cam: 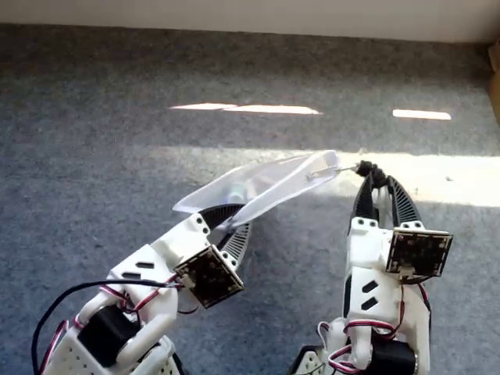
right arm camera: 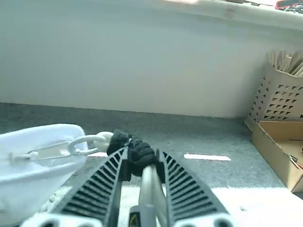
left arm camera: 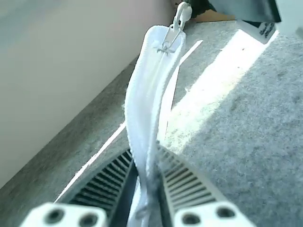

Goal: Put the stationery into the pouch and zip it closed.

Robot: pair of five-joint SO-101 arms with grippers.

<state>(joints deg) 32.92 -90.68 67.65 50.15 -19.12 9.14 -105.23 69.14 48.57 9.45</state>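
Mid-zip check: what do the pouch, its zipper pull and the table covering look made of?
Pouch: probably thin soft plastic, translucent white, glossy; it bows in a curve. Zipper pull: seemingly metal, a slim bright silvery tab with ring. Table covering: grey felt or low carpet, matte, with fuzzy texture.

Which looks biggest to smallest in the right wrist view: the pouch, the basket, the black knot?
1. pouch: biggest, cut off at the edge, far nearer.
2. basket: next, also cut off at the edge.
3. black knot: smallest.
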